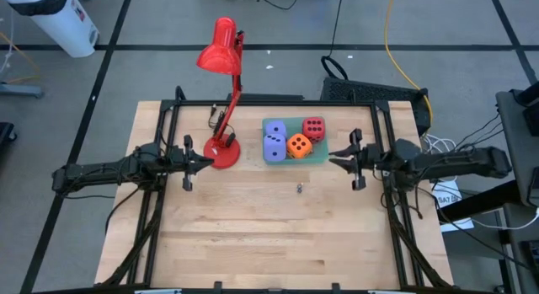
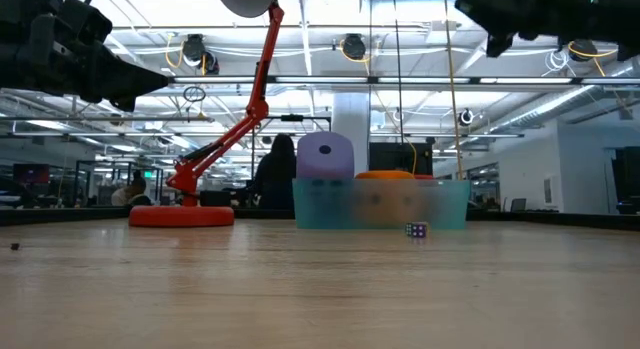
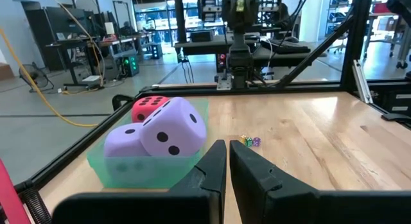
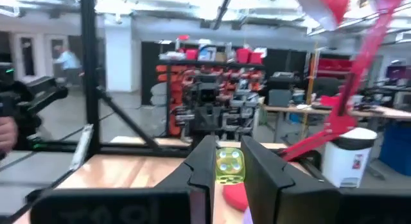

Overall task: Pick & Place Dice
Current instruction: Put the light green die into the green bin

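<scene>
A green tray [image 1: 322,157] at the table's far middle holds two lavender dice [image 1: 274,142], an orange die [image 1: 299,145] and a red die [image 1: 313,127]. One lavender die [image 3: 173,128] leans on the other. Small dice [image 3: 249,142] lie on the bare wood in front of the tray. My right gripper [image 1: 331,160] hovers right of the tray, well above the table, shut on a small yellow-green die [image 4: 229,165]. My left gripper [image 3: 227,147] waits shut beside the lamp's base, pointing level toward the tray, with nothing in it. My right gripper pinches the small yellow-green die by two opposite sides [image 4: 220,166] between its two fingers, a pipped face turned back toward the wrist. The fingers come from the table's right side, roughly level. The die is lifted clear of the table.
A red desk lamp stands on its round base [image 1: 222,151] left of the tray, with its arm [image 1: 232,100] leaning toward the far edge. A black frame [image 1: 253,101] borders the table. Bare wood [image 1: 269,235] stretches across the near half.
</scene>
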Action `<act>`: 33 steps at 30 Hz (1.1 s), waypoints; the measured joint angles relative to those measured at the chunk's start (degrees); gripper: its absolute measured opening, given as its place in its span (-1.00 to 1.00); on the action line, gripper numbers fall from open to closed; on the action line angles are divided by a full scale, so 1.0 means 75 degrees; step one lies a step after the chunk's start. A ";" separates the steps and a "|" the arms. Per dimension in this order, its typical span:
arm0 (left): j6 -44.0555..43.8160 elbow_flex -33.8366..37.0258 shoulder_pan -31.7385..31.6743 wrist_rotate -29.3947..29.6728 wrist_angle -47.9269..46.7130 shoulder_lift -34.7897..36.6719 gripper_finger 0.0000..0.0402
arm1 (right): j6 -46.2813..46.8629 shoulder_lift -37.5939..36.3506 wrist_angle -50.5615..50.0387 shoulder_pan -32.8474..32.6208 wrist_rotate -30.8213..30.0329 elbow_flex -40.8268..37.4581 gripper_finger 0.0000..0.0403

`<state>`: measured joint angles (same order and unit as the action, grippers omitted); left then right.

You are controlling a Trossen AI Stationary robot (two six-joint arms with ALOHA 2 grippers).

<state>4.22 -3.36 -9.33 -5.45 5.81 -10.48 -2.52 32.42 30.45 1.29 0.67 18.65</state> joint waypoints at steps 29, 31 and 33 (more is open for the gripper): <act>0.0284 0.0000 -0.0001 0.1259 -0.0366 0.0000 -0.84 | 0.0303 -0.0376 0.1492 0.1056 -0.0079 -0.1935 -0.75; 0.0384 0.0001 -0.0001 0.1103 -0.0358 0.0000 -0.84 | 0.0303 -0.0376 0.1430 0.1056 -0.0079 -0.1937 -0.75; 0.0424 0.0001 0.0005 0.1049 -0.0357 0.0001 -0.84 | 0.0303 -0.0374 0.1383 0.1056 -0.0079 -0.1940 -0.75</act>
<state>7.40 -3.35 -9.30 2.42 3.14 -10.47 -0.25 29.62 40.82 9.21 0.08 4.10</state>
